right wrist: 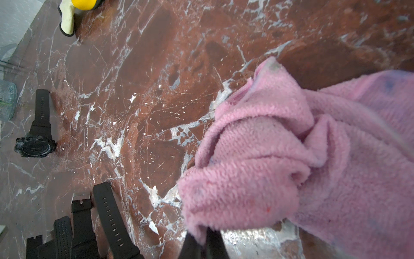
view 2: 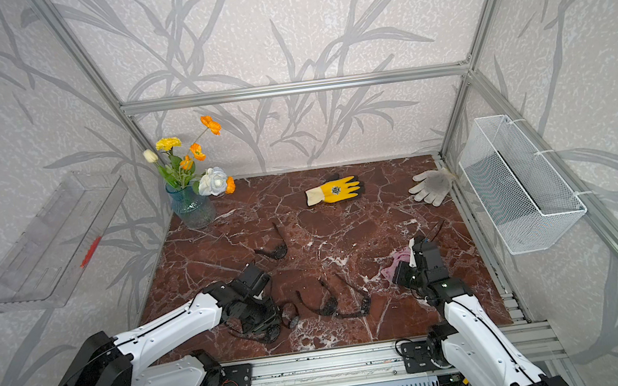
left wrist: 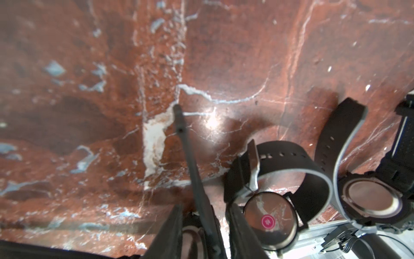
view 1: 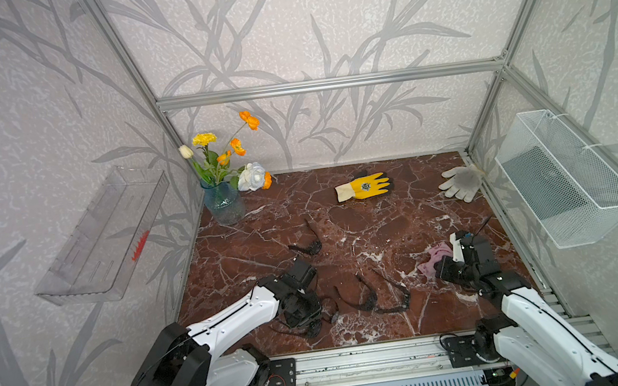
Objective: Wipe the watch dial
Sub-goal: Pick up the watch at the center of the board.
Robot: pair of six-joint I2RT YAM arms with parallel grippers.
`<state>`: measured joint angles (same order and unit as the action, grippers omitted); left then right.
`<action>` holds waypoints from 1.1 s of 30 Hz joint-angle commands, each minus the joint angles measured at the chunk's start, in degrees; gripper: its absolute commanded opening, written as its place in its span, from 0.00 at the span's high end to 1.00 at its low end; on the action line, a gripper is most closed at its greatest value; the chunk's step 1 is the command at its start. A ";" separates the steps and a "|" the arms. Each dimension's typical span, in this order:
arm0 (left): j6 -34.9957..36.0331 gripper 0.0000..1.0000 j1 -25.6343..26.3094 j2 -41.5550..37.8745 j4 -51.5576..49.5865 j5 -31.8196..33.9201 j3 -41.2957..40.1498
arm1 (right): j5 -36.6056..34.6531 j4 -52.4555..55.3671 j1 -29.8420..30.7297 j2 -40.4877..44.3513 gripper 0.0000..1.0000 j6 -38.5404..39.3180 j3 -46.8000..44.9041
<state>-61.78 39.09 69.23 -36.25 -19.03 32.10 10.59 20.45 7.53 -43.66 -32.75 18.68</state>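
Now the left gripper [left wrist: 205, 210] straddles a watch [left wrist: 191, 237] near the counter's [left wrist: 224, 44] front edge, half open, hold uncertain; the right gripper [right wrist: 202, 244], clamped on the cloth [right wrist: 280, 157], should approach only once the dial is steadied, face up

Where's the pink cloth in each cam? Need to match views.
Both top views: pink fleece cloth, right of centre, towards the front.
Left wrist: not in it.
Right wrist: close up, filling much of the picture.
Shared landmark: yellow work glove, absent from left wrist.
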 commanded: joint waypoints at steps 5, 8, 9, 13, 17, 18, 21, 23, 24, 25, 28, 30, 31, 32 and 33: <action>-0.98 0.61 0.34 -3.81 -3.27 3.28 1.24 | 0.14 0.75 -0.10 0.85 1.00 0.23 -0.74; -1.41 0.61 0.35 -4.50 -3.77 3.63 0.83 | 0.22 0.73 -0.02 0.85 1.00 0.15 -0.79; -1.46 0.61 0.30 -4.48 -3.80 3.56 0.65 | 0.29 0.73 -0.06 0.93 1.00 0.06 -0.83; -1.76 0.63 0.35 -4.45 -2.72 3.10 -0.27 | 0.48 0.90 -0.04 1.16 1.00 -0.12 -1.15; -1.44 0.71 0.35 -3.32 -2.67 2.62 -0.54 | 0.40 1.34 -0.06 1.92 1.00 -0.21 -1.44; -1.28 0.73 0.39 -3.31 -2.88 2.83 -0.59 | 0.32 1.51 -0.06 2.15 1.00 -0.21 -1.45; -0.98 0.76 0.43 -3.06 -3.03 2.90 -0.76 | 0.22 1.79 -0.06 2.69 1.00 -0.29 -1.60; -0.42 0.76 0.40 -2.50 -2.77 2.42 -0.83 | 0.30 1.82 -0.10 2.87 1.00 -0.38 -1.71; 0.09 0.75 0.46 -2.06 -2.71 2.25 -0.81 | 0.35 1.85 -0.08 2.88 1.00 -0.34 -1.71; 0.43 0.75 0.47 -1.61 -3.06 2.22 -0.81 | 0.40 1.91 -0.06 2.94 1.00 -0.38 -1.79; 0.90 0.75 0.72 -0.64 -3.10 2.15 -1.07 | 0.44 2.14 -0.06 3.18 1.00 -0.47 -1.98; 1.02 0.75 0.90 -0.09 -2.45 1.97 -1.41 | 0.42 2.20 -0.04 3.52 1.00 -0.54 -2.15; 1.13 0.75 1.00 0.19 -2.22 1.85 -1.44 | 0.40 2.30 -0.06 3.68 1.00 -0.56 -2.20; 1.22 0.75 1.09 0.68 -2.24 1.80 -1.43 | 0.40 2.39 -0.05 3.82 1.00 -0.56 -2.24; 1.28 0.75 1.18 0.99 -2.32 1.99 -1.41 | 0.35 2.54 -0.06 4.01 1.00 -0.56 -2.22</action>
<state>-61.58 39.86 69.30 -37.82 -17.08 31.46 11.00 21.41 7.53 -40.38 -32.99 17.08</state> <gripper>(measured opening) 0.246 0.053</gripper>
